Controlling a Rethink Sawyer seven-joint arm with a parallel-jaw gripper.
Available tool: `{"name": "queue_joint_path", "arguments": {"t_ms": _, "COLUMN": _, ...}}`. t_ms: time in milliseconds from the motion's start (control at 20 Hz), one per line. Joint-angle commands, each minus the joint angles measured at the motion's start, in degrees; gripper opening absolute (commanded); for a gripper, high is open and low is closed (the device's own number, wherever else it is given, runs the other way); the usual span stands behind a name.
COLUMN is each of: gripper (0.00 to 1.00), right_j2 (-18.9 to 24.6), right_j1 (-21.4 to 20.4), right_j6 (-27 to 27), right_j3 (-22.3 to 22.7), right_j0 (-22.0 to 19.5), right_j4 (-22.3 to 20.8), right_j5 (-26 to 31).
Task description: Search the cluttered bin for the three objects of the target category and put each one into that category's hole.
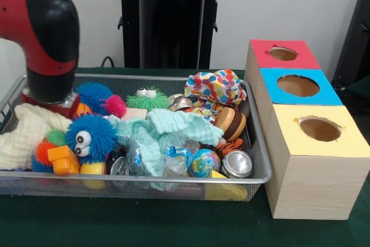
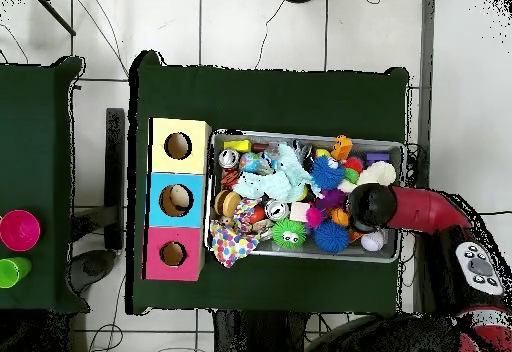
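The red and black arm (image 1: 46, 39) reached down into the silver wire-mesh bin (image 1: 173, 184) at one end; its pincer was buried among the toys, so whether it was spread or pinching could not be told. The round hole in the red-topped wooden box (image 1: 282, 54) lay well apart, beyond the bin's opposite end. A blue spiky ball with googly eyes (image 1: 90, 137) sat just beside the arm.

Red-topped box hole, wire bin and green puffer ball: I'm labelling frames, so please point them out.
hole (image 1: 282, 54), front view, dark middle of the opening.
wire bin (image 1: 144, 180), front view, near rim.
green puffer ball (image 1: 147, 99), front view, spiky body.
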Motion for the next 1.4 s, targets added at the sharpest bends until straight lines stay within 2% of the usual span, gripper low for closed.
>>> {"name": "queue_joint_path", "arguments": {"t_ms": 50, "gripper": 0.00, "right_j2": 3.7, "right_j1": -4.2, "right_j6": -22.3, "right_j3": 0.6, "right_j0": -5.2, "right_j4": -5.8, "right_j5": 5.3}}
{"name": "queue_joint_path", "arguments": {"t_ms": 200, "gripper": 0.00, "right_j2": 5.0, "right_j1": -5.1, "right_j6": -21.5, "right_j3": 2.0, "right_j0": -5.6, "right_j4": -4.7, "right_j5": 4.3}}
{"name": "queue_joint_path", "arguments": {"t_ms": 350, "gripper": 0.00, "right_j2": 5.2, "right_j1": -5.0, "right_j6": -18.4, "right_j3": 3.4, "right_j0": -5.6, "right_j4": -3.1, "right_j5": 3.7}}
{"name": "queue_joint_path", "arguments": {"t_ms": 600, "gripper": 0.00, "right_j2": 4.6, "right_j1": -4.6, "right_j6": -10.0, "right_j3": 6.9, "right_j0": -2.9, "right_j4": -1.6, "right_j5": 0.8}}
{"name": "queue_joint_path", "arguments": {"t_ms": 950, "gripper": 0.00, "right_j2": 5.7, "right_j1": -5.0, "right_j6": -6.7, "right_j3": 8.8, "right_j0": -2.3, "right_j4": 3.0, "right_j5": 4.6}}
{"name": "queue_joint_path", "arguments": {"t_ms": 1100, "gripper": 0.00, "right_j2": 6.1, "right_j1": -4.9, "right_j6": -4.2, "right_j3": 11.1, "right_j0": -2.5, "right_j4": 4.9, "right_j5": 3.2}}
{"name": "queue_joint_path", "arguments": {"t_ms": 1250, "gripper": 0.00, "right_j2": 4.7, "right_j1": -6.9, "right_j6": -1.0, "right_j3": 14.1, "right_j0": -1.1, "right_j4": 6.4, "right_j5": 2.3}}
{"name": "queue_joint_path", "arguments": {"t_ms": 1400, "gripper": 0.00, "right_j2": 4.8, "right_j1": -8.3, "right_j6": -1.0, "right_j3": 16.9, "right_j0": -1.2, "right_j4": 7.8, "right_j5": 1.5}}
